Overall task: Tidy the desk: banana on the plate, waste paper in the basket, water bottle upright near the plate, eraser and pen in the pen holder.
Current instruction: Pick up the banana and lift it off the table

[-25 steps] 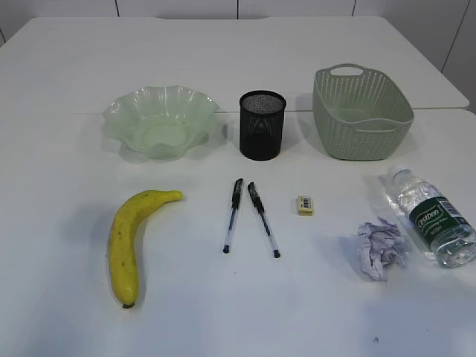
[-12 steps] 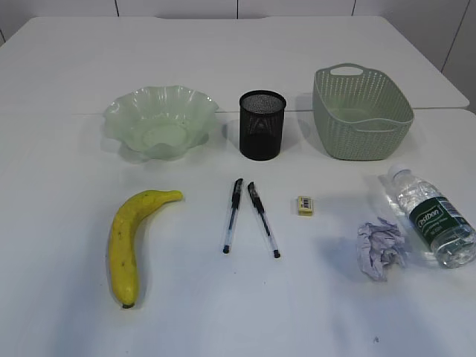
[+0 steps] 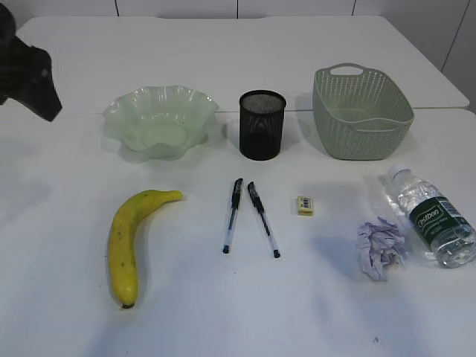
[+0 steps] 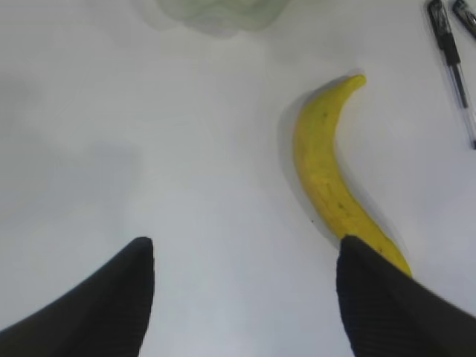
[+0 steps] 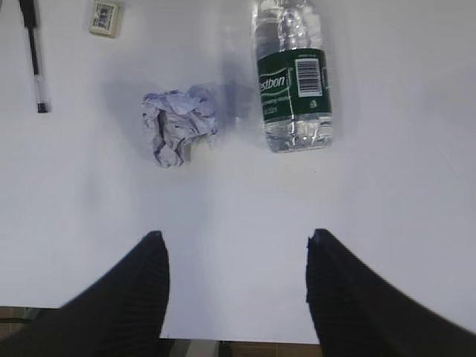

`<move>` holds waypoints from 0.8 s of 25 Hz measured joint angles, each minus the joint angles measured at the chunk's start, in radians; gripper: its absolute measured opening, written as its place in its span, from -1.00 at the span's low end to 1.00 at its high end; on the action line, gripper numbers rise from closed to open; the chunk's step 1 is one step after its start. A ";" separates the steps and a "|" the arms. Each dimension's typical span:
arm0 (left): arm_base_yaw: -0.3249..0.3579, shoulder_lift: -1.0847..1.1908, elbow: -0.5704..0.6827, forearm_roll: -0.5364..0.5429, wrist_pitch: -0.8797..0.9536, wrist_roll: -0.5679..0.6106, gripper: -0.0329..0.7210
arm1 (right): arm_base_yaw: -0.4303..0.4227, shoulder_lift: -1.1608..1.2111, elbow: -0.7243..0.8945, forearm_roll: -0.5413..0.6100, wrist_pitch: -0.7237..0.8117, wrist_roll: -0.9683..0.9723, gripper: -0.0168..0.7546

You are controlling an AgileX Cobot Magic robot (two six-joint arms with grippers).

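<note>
The banana [image 3: 130, 242] lies on the desk [image 3: 67, 186] at the front left, below the pale green plate [image 3: 119, 111]. My left gripper [image 4: 244, 245] hangs open over bare desk, with the banana [image 4: 327, 171] just to the right of its right finger. Two pens [image 3: 233, 214] [image 3: 263, 219] and the eraser [image 3: 305, 205] lie in front of the black mesh pen holder [image 3: 262, 126]. The waste paper [image 5: 178, 126] and the water bottle [image 5: 292, 74], lying on its side, are ahead of my open, empty right gripper [image 5: 236, 236]. The basket [image 3: 362, 123] stands at the back right.
A dark part of the left arm [image 3: 30, 74] hangs at the upper left of the exterior view, left of the plate. The desk's front edge [image 5: 245, 343] runs right under the right gripper's fingers. A seam between tabletops [image 3: 82, 113] runs behind the plate.
A dark part of the left arm has come into the exterior view at the upper left. The objects on the desk have not moved.
</note>
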 joint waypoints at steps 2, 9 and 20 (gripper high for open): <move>-0.014 0.035 -0.002 -0.002 0.000 0.000 0.51 | 0.000 0.023 0.000 0.008 0.000 0.000 0.19; -0.039 0.140 -0.004 -0.053 -0.004 0.000 0.51 | 0.000 0.084 0.000 0.012 -0.002 0.002 0.20; -0.082 0.251 -0.004 -0.063 -0.010 0.001 0.51 | 0.000 0.128 0.000 0.013 -0.002 0.004 0.19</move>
